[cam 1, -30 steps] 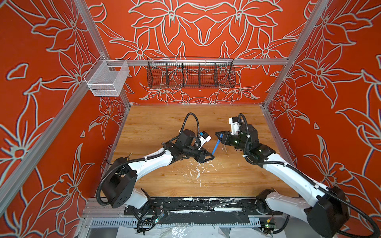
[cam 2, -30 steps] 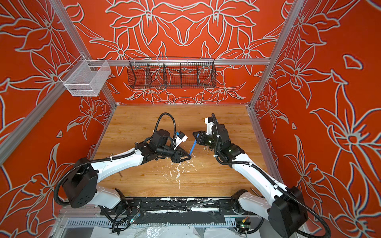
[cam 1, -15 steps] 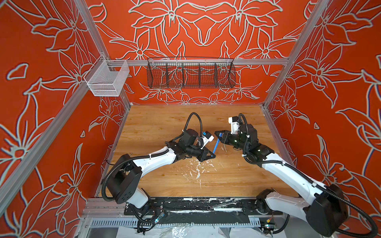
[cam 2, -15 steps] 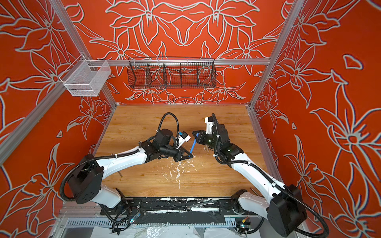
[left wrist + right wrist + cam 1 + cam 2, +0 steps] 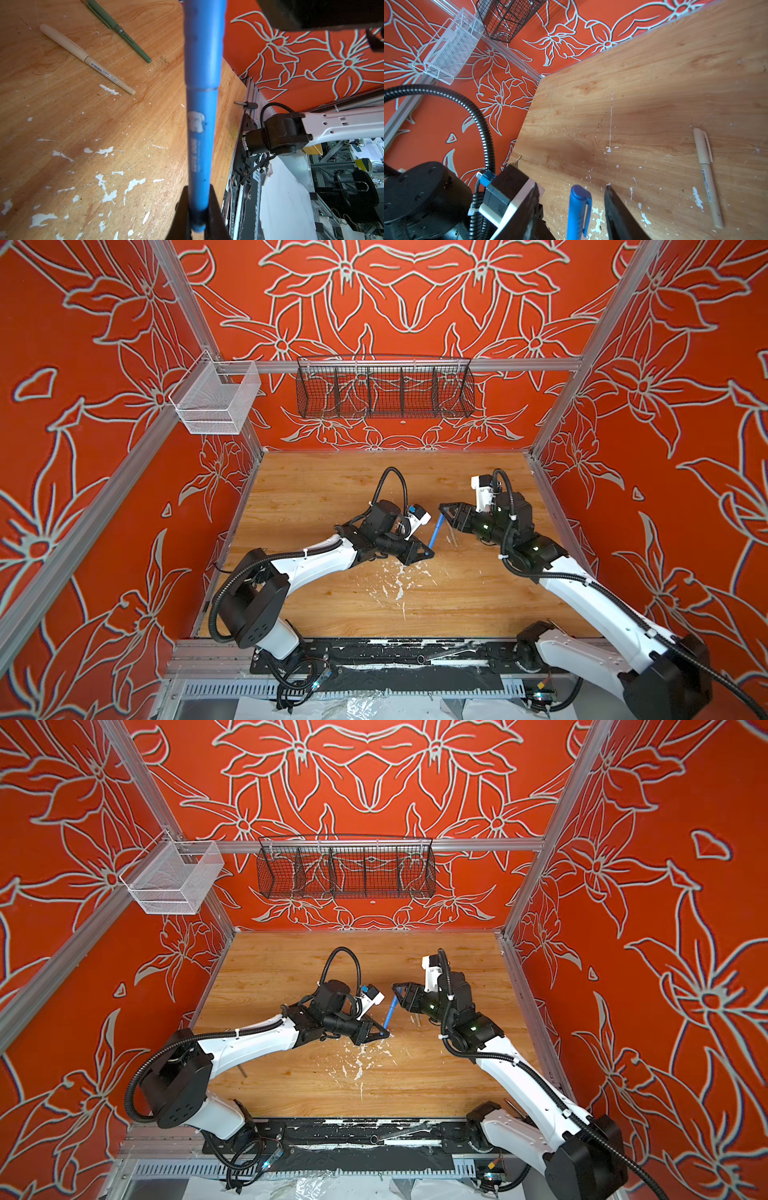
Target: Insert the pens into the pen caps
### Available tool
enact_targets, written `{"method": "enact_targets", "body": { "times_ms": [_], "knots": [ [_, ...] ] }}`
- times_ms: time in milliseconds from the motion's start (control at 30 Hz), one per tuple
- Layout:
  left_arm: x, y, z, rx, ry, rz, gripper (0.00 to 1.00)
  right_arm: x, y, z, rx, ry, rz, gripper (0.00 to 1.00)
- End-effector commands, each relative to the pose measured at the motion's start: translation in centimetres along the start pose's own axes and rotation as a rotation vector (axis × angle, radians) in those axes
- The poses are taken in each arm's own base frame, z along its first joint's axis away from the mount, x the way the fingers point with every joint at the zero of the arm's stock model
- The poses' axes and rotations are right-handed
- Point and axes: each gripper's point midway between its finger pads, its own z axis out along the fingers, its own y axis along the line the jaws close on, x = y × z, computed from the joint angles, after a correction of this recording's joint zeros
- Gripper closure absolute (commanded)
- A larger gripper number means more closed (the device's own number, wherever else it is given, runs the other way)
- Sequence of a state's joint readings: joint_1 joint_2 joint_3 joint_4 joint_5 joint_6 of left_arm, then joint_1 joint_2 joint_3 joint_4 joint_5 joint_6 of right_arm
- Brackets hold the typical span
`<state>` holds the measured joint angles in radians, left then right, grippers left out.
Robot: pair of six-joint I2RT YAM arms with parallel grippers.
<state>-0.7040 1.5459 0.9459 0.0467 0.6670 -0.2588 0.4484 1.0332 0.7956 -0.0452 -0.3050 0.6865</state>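
Observation:
A blue pen (image 5: 434, 533) (image 5: 390, 1014) stands tilted above the wooden table, between both grippers. My left gripper (image 5: 428, 552) (image 5: 198, 207) is shut on its lower end. In the left wrist view the blue pen (image 5: 200, 135) runs up into its blue cap (image 5: 203, 41), which sits on it. My right gripper (image 5: 400, 992) (image 5: 572, 187) is open. Its fingers (image 5: 614, 207) stand on either side of the blue cap (image 5: 579, 209), clear of it. A beige pen (image 5: 87, 59) (image 5: 707, 176) and an olive green pen (image 5: 119, 31) lie on the table, each with its cap on.
A black wire basket (image 5: 384, 387) hangs on the back wall and a white mesh basket (image 5: 216, 400) on the left rail. White chipped patches (image 5: 399, 578) mark the table (image 5: 324, 489) below the grippers. A metal pin (image 5: 246, 104) lies at the table's edge by the right arm's base.
My left gripper moved in and shut on the blue pen's lower end. My right gripper, which had been shut on the capped end, has opened off it. The pen has stayed put.

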Motion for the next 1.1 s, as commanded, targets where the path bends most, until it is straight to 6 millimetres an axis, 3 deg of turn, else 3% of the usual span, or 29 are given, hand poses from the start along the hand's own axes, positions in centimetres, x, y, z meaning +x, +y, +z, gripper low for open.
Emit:
{"method": "enact_targets", "body": {
  "times_ms": [0,300,633,833,1067],
  "knots": [
    [-0.5,-0.4,-0.4,0.01,-0.024,0.024,1.0,0.5,0.4,0.0,-0.017,0.05,-0.024,0.48],
    [-0.7,-0.9,-0.5,0.034,-0.027,0.029,1.0,2.0,1.0,1.1,-0.084,0.124,-0.038,0.53],
    [-1.0,-0.8,-0.3,0.031,-0.026,0.019,1.0,2.3,1.5,1.3,-0.128,0.124,-0.025,0.81],
    [-2.6,0.0,-0.2,-0.035,-0.043,0.013,1.0,2.7,1.1,1.2,-0.121,0.126,-0.009,0.96],
    [-5.8,0.2,-1.4,-0.087,-0.134,0.04,1.0,3.5,-0.1,0.9,-0.083,0.121,0.014,1.0]
  ]
}}
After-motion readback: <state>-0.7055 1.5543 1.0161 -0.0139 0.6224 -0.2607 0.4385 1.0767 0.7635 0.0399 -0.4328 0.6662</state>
